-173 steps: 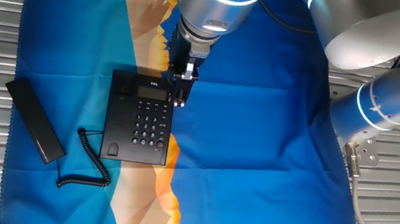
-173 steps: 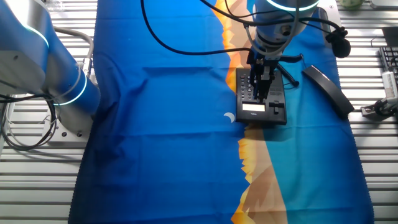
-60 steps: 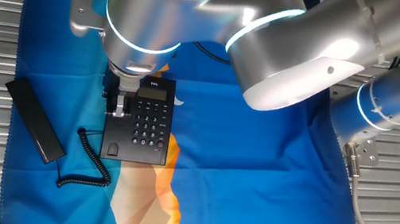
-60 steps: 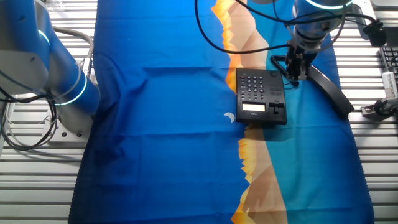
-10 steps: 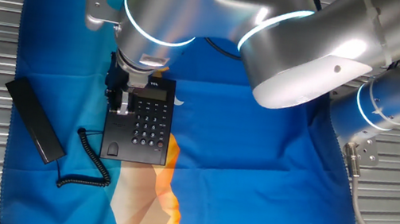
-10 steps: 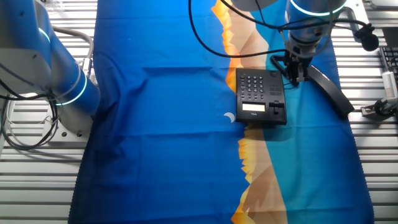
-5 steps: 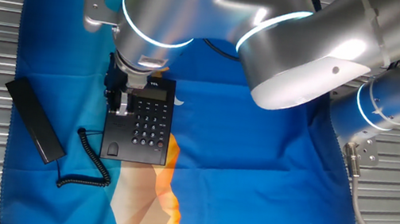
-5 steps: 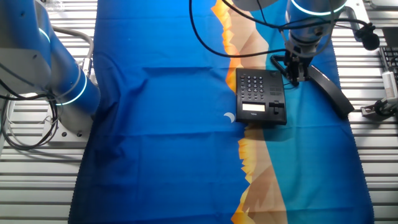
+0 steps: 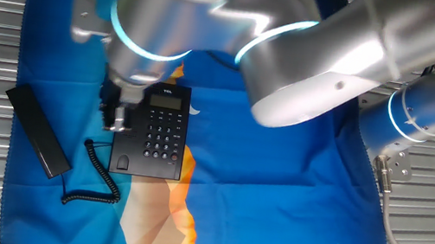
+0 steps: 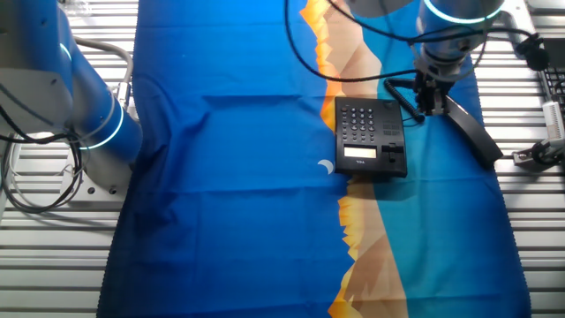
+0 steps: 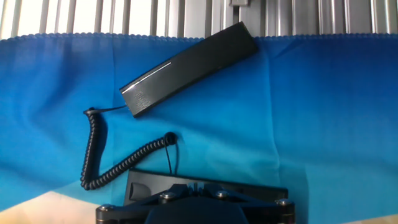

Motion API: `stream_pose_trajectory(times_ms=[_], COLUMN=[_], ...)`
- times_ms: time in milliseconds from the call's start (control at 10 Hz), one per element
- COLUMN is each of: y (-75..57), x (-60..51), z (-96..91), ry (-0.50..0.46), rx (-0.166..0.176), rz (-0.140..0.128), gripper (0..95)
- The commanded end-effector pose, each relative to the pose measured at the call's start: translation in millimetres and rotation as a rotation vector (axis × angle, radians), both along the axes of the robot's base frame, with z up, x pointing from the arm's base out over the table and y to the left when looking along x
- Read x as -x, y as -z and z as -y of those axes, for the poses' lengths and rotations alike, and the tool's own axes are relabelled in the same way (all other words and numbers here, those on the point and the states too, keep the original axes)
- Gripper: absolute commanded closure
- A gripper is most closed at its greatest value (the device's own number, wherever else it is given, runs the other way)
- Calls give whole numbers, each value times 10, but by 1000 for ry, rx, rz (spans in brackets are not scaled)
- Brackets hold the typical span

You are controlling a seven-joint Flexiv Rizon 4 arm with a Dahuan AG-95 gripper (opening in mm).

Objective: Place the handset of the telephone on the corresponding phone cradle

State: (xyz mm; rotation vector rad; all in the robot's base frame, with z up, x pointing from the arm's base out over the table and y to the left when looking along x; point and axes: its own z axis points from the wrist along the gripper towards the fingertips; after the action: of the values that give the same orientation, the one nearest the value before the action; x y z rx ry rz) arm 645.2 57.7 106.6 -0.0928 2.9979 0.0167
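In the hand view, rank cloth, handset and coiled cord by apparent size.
1. Cloth, fills most of the frame.
2. Handset, a long bar lying diagonally.
3. Coiled cord, about as long when followed along its curve but much thinner, so its place after the handset is unsure.

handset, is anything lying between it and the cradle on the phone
Only its own coiled cord, which loops on the cloth between the handset and the cradle along the phone edge. Nothing else visible lies there. The tool hovers above that gap, not touching the handset.
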Motion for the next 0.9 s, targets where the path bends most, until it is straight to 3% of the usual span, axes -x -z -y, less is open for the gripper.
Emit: stream_pose_trajectory(times_ms=[100, 500, 900], y=[14, 85, 73], x=[-26, -211, -532], z=[-18, 57, 97], ry=[-1, -60, -91], rx=[3, 9, 7], rz=[0, -5, -24], gripper=[950, 950, 950])
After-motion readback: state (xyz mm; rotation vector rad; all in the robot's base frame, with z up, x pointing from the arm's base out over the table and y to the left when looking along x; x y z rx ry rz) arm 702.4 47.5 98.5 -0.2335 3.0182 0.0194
